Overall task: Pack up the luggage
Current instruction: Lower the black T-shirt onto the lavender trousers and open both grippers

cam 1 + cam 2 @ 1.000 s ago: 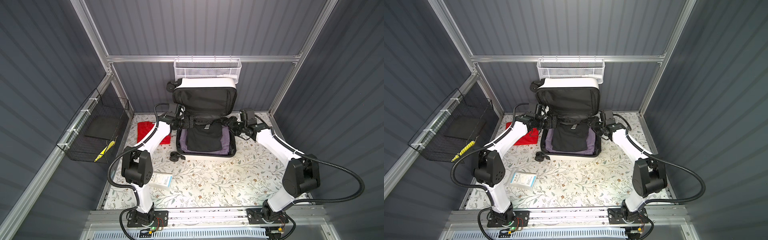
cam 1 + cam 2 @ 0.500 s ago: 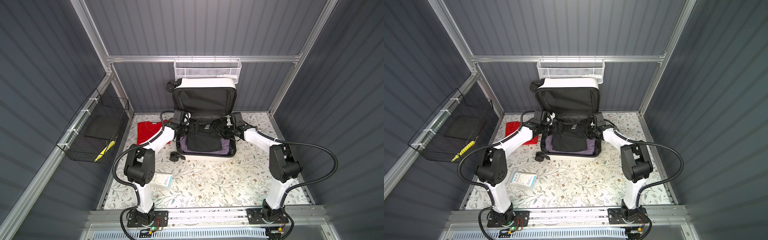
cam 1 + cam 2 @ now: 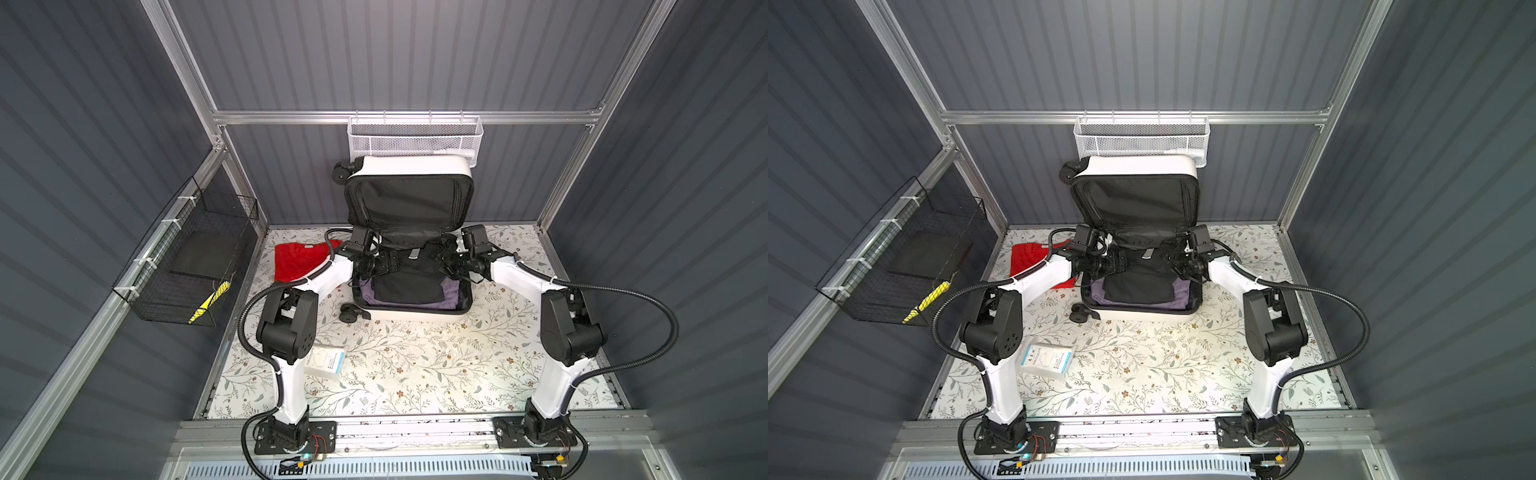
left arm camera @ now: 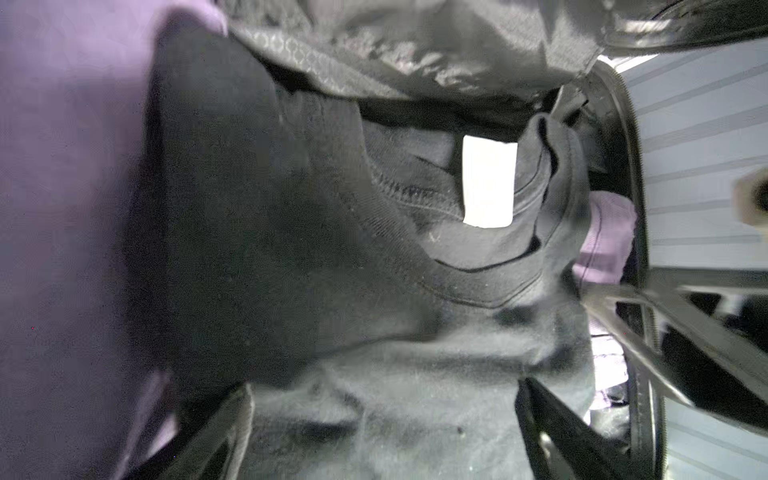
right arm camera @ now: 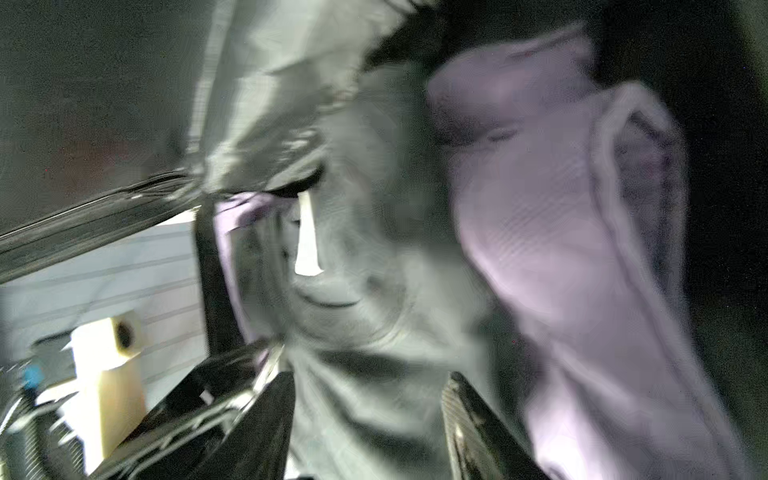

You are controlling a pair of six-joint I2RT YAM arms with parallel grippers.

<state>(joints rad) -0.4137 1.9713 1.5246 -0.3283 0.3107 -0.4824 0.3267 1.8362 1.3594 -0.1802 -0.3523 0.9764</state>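
Note:
The luggage (image 3: 411, 166) (image 3: 1138, 165) lies open at the back of the table, its white lid leaning upright on the wall. In its base a black garment (image 3: 409, 286) (image 4: 291, 270) (image 5: 365, 332) lies on a purple one (image 3: 452, 291) (image 4: 62, 166) (image 5: 561, 249). My left gripper (image 3: 384, 264) (image 3: 1120, 264) (image 4: 386, 415) is open wide, low over the black garment's rear left part. From the other side my right gripper (image 3: 446, 259) (image 3: 1174, 259) (image 5: 370, 399) reaches in, jaws apart, with loose black cloth lying between its fingers.
A red shirt (image 3: 305, 262) lies flat on the table left of the luggage. A small white box (image 3: 326, 361) sits by the left arm's base. A black wire basket (image 3: 187, 266) hangs on the left wall, a white mesh basket (image 3: 415, 139) on the back wall.
Both grippers have moved inward from the luggage's sides and down onto the black garment in the base. The left arm now covers less of the red shirt.

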